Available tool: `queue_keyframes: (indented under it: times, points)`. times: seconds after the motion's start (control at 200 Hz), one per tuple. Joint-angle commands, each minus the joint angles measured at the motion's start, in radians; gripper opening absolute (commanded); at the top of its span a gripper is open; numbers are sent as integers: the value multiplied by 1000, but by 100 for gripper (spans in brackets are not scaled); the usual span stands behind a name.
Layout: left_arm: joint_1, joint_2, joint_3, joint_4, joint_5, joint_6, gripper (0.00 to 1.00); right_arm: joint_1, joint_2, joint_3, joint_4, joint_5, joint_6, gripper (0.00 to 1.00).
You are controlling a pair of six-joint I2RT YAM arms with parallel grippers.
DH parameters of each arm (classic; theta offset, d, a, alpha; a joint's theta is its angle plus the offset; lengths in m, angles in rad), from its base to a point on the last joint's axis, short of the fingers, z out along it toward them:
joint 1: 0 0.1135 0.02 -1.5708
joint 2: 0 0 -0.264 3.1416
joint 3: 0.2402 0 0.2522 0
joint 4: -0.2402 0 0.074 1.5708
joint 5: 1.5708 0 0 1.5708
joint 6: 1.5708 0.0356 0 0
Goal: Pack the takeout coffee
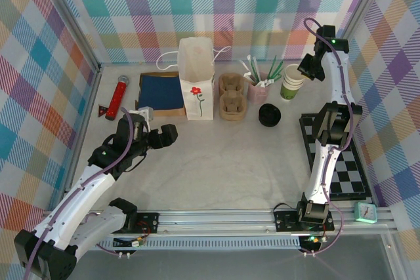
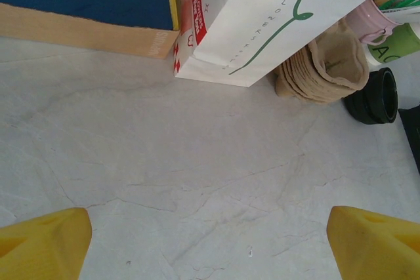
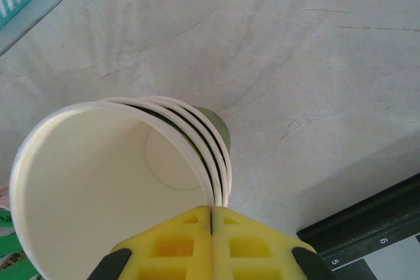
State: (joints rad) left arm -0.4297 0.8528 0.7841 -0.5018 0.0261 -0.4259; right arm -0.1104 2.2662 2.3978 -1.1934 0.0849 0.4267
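Note:
The takeout coffee, a cup with its lid on, is out of view. A stack of green-and-white paper cups [image 1: 292, 83] stands at the back right without a lid. My right gripper [image 1: 306, 68] reaches down onto it from the right. In the right wrist view its yellow fingers are pressed together [image 3: 211, 209] on the rim of the top cup [image 3: 98, 181], whose white inside is bare. Black lids [image 1: 269, 115] lie on the table left of the stack. My left gripper [image 1: 161, 137] hovers open over bare table [image 2: 209, 227], in front of the white paper bag [image 1: 197, 80].
A brown pulp cup carrier [image 1: 231, 96] stands between the bag and a pink cup of stirrers [image 1: 257, 86]. A blue pad on a wooden board [image 1: 159, 93] and a red cylinder [image 1: 117, 98] lie at the left. A checkered mat [image 1: 341, 162] covers the right side.

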Motion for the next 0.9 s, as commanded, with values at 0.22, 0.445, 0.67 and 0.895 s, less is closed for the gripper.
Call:
queue_keyframes:
  times: [0.22,0.445,0.67,0.895]
  points:
    - [-9,-23,42,-23,-16,19,92,-6,-14,81,-19,-20,1,5]
    - [-8,-26,51,-30,-17,24,92,-5,-34,86,-18,-25,10,5]
    - [-9,-43,55,-38,-26,29,92,-6,-61,86,-16,-20,17,4]
    - [-9,-47,61,-40,-25,31,91,-6,-86,86,-14,-2,28,4]
